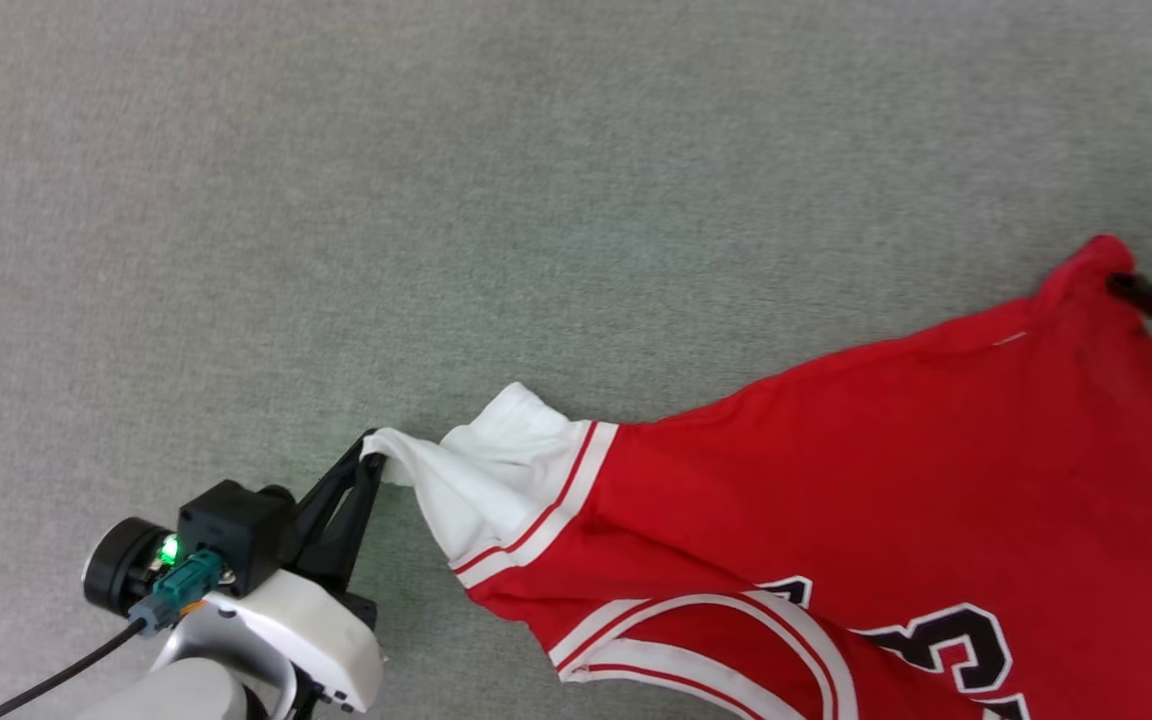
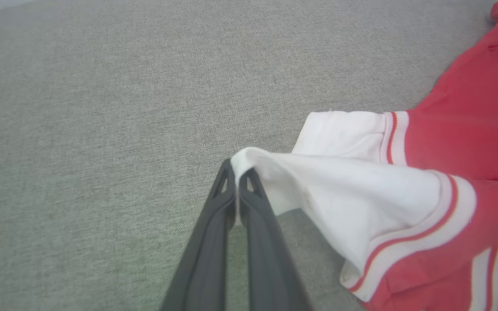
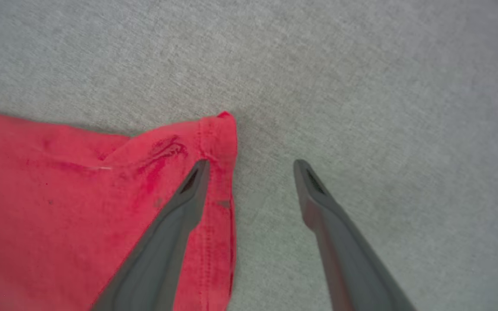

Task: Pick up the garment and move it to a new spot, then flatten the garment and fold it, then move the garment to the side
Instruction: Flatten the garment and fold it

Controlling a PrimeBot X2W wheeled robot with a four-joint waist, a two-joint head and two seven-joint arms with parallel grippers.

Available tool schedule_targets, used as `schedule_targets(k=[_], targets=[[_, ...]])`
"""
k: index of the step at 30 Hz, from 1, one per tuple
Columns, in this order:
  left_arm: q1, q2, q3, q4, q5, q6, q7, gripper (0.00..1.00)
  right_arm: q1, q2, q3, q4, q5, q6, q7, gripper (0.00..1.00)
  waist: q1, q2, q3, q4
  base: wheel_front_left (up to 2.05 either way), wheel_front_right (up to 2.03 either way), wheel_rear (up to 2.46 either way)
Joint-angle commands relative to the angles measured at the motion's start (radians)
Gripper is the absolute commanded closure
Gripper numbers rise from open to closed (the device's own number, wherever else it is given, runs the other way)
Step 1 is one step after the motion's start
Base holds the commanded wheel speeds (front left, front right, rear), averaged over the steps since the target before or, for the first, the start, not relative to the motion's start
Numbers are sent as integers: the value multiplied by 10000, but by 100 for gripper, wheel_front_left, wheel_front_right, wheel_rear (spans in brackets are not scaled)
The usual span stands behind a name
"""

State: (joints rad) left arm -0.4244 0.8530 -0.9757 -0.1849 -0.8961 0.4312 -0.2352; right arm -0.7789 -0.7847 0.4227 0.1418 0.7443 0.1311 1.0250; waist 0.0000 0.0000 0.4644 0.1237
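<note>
Red jersey [image 1: 836, 450] lies number side up on the grey cloth surface [image 1: 336, 150] in the head view, running from lower centre to the right edge. Left wrist view: left gripper [image 2: 237, 175] jaws clamped on the white sleeve [image 2: 339, 190] (a tight pinch, that). Right wrist view: right gripper [image 3: 252, 166] jaws spread wide, one finger over the red hem corner, gripping nothing.

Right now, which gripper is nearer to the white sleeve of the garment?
Left. The left gripper is shut on the edge of the white sleeve. The right gripper is open at the red corner of the garment, far from that sleeve.
</note>
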Motion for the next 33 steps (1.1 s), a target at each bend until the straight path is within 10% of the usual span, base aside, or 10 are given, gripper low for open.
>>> schedule_targets(k=[1,8,10,33], targets=[[-148,-110,-12,59,76,-33,-22,100,-117,213,143,260,-39,-8,-27,0,0,0,315,306,0,0,0],[-243,-548,-24,398,112,-151,-99,100,486,808,1417,1343,228,1,-226,0,0,0,418,493,0,0,0],[-178,-600,-7,499,71,-184,-122,100,497,728,1636,1429,284,9,-470,100,0,0,313,450,0,0,0],[-2668,-682,1026,840,912,-630,164,100,-805,161,907,101,164,-8,-5582,100,0,0,-1901,-1059,0,0,0]])
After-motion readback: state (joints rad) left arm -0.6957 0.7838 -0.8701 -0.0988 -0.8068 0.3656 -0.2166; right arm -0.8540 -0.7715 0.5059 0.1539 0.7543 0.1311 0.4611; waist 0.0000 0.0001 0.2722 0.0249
